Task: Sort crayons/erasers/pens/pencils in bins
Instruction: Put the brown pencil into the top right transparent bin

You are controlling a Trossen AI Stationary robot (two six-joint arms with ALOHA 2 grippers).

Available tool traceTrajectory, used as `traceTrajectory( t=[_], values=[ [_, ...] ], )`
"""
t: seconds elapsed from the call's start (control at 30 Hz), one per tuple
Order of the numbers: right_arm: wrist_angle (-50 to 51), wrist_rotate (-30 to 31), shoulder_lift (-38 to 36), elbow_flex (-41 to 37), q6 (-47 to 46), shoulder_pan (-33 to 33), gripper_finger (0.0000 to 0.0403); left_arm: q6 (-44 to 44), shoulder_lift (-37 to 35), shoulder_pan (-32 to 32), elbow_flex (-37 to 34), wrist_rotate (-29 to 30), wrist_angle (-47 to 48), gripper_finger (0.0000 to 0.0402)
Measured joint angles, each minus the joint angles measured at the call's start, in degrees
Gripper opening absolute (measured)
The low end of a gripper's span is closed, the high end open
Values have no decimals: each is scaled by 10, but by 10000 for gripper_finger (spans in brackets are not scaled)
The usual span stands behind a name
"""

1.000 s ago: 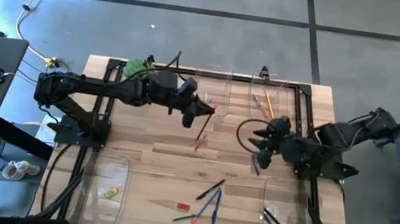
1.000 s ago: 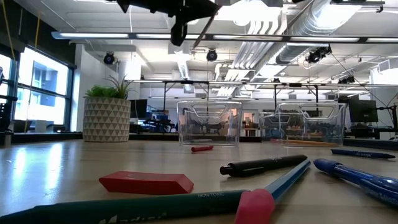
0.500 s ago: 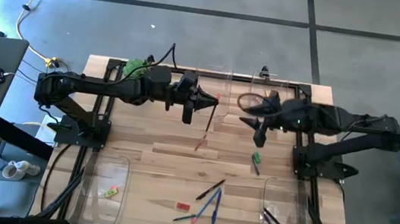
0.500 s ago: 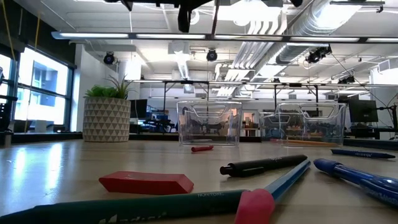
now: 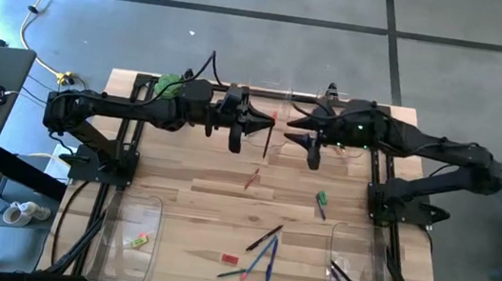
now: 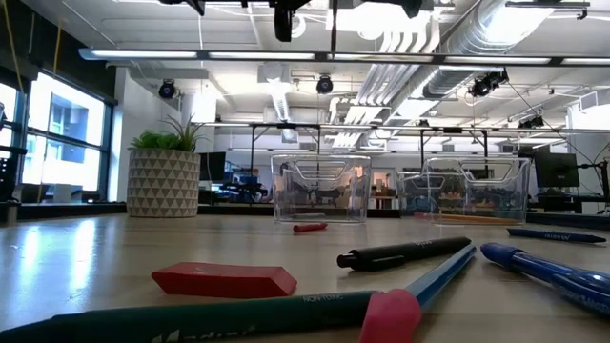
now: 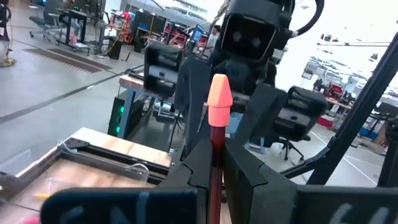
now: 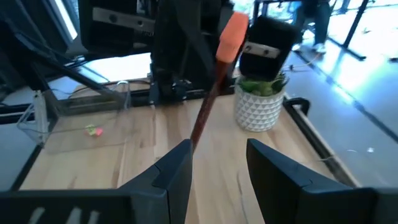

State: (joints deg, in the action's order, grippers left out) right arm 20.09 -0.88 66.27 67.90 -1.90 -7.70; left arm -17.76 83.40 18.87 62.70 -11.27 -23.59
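Observation:
My left gripper [image 5: 260, 127] is shut on a red-brown pencil [image 5: 268, 138] with a pink eraser tip, high above the table's far middle. The pencil also shows in the left wrist view [image 7: 215, 149] and the right wrist view [image 8: 205, 112]. My right gripper [image 5: 293, 131] is open and empty. It faces the pencil from the right, close to it [image 8: 217, 152]. A red crayon [image 5: 252, 179], a green stick [image 5: 321, 203], several pens [image 5: 262, 243] and a red eraser [image 5: 230, 258] lie flat on the table. My left gripper pinches the pencil's shaft [image 7: 215, 163] between its two fingers, some way below the eraser tip [image 7: 219, 99]. The fingers come level from the table's left and lie across the pencil. The pencil is lifted clear and stands nearly upright, eraser end up.
Two clear bins [image 5: 270, 100] [image 5: 355, 115] stand at the far edge, one at near left [image 5: 129, 231] with small erasers, one at near right [image 5: 355, 268] with pens. A potted plant [image 5: 172, 83] stands at far left. Dark frame rails run along the table's sides.
My right gripper has risen from over the green stick at the table's right and gone toward the far edge and left, up to the pencil. The green stick lies on the table. My left gripper has risen a little, and the pencil has turned more upright.

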Motion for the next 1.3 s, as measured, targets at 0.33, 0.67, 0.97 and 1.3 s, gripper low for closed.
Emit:
traceTrajectory(
  t=[0.33, 0.67, 0.97, 1.3],
  values=[
    [-63, -56, 66, 0, -5, -18, 144, 4, 1, 8, 0, 1, -2, 12],
    [-101, -65, 87, 0, -6, -26, 125, 10, 1, 10, 0, 1, -2, 12],
    [-100, -69, 87, 0, -13, -36, 11, 23, 2, 10, 0, 1, 0, 13],
    [-81, -68, 87, 0, -28, -58, 5, 32, 2, 10, 0, 34, 32, 72]
  ],
)
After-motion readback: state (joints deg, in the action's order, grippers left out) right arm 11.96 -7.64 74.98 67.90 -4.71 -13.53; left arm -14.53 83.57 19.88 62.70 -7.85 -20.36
